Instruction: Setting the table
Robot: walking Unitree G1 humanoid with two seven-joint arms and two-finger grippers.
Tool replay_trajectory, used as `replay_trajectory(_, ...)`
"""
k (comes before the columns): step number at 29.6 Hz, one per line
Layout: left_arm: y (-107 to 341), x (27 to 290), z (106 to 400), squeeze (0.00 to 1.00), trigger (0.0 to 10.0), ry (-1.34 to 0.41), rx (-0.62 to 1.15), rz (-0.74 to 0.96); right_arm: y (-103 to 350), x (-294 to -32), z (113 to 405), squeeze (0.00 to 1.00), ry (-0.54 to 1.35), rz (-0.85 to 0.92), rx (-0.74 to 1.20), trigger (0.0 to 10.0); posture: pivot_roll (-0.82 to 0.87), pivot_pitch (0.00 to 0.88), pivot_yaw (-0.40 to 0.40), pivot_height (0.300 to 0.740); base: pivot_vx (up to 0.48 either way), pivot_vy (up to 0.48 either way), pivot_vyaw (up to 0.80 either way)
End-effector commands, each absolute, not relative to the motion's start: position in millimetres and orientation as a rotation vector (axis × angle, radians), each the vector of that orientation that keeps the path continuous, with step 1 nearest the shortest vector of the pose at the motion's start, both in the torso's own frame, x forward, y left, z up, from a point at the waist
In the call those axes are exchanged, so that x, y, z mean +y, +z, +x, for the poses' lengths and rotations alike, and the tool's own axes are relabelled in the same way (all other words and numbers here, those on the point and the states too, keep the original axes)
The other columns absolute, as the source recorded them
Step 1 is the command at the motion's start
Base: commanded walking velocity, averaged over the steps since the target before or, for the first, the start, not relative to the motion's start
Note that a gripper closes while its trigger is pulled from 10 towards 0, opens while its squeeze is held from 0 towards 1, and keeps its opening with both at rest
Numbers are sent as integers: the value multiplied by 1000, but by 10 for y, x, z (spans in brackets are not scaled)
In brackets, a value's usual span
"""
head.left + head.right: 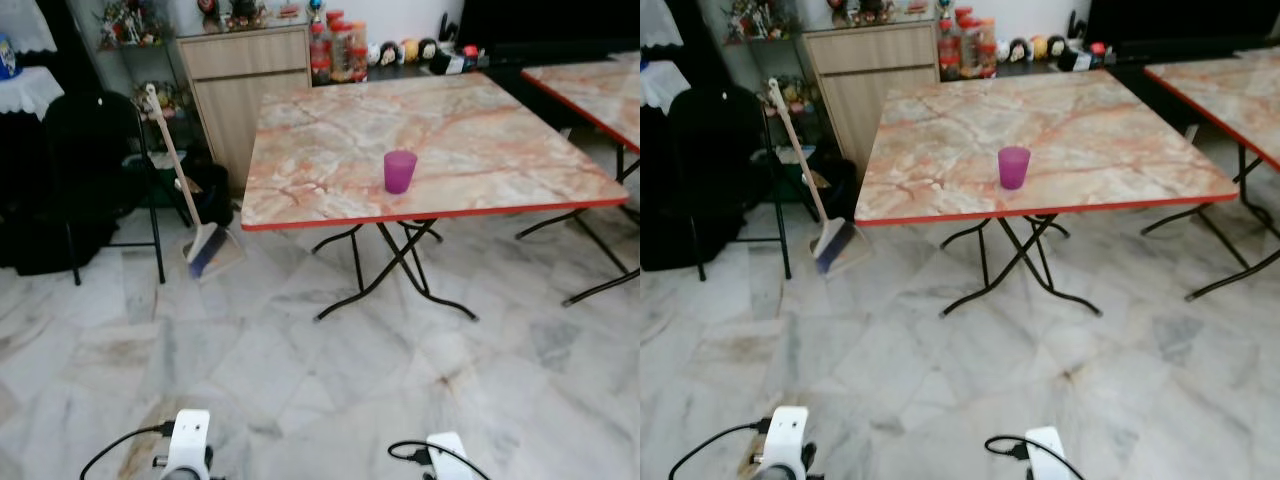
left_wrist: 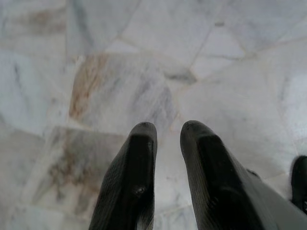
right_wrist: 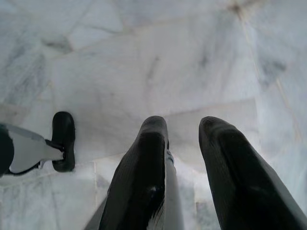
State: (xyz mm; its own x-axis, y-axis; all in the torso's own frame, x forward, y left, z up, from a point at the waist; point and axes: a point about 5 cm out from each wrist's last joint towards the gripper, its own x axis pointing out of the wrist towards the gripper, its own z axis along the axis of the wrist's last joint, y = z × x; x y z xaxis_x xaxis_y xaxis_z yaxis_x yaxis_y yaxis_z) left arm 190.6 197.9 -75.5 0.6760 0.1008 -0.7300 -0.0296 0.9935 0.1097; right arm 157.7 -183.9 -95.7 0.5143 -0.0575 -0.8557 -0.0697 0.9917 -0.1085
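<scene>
A purple plastic cup [image 1: 400, 171] stands upright near the front edge of a square marble-patterned folding table [image 1: 330, 190] with a red rim, a few steps ahead of me. Both arms hang low at my sides, and their white wrists [image 1: 188, 445] peek in at the bottom of the eye views. In the left wrist view my left gripper [image 2: 168, 127] points down at the marble floor, open by a narrow gap with nothing in it. My right gripper [image 3: 184, 122] also points at the floor, open, with floor showing between its fingers.
A second, similar table [image 1: 590, 85] stands at the right. A broom [image 1: 190, 200] leans by a wooden cabinet [image 1: 245, 80] at the left, beside a black folding chair [image 1: 95, 170]. Jars and figurines [image 1: 345, 50] line the back wall. Black crossed table legs [image 1: 390, 270] reach down to the pale floor.
</scene>
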Motion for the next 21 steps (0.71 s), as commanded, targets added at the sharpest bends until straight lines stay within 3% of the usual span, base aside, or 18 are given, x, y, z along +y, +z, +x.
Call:
replay_trajectory(1, -726, 2002, 1954, 0, 10000, 67, 816, 119, -948, -1858, 1593, 0, -14, -118, 1024, 10000, 3, 0, 71, 740, 0, 0, 0)
replay_trajectory(21, -732, 1995, 1946, 0, 10000, 51, 820, 124, -915, -1829, 1675, 0, -52, -57, 991, 10000, -6, 0, 82, 740, 0, 0, 0)
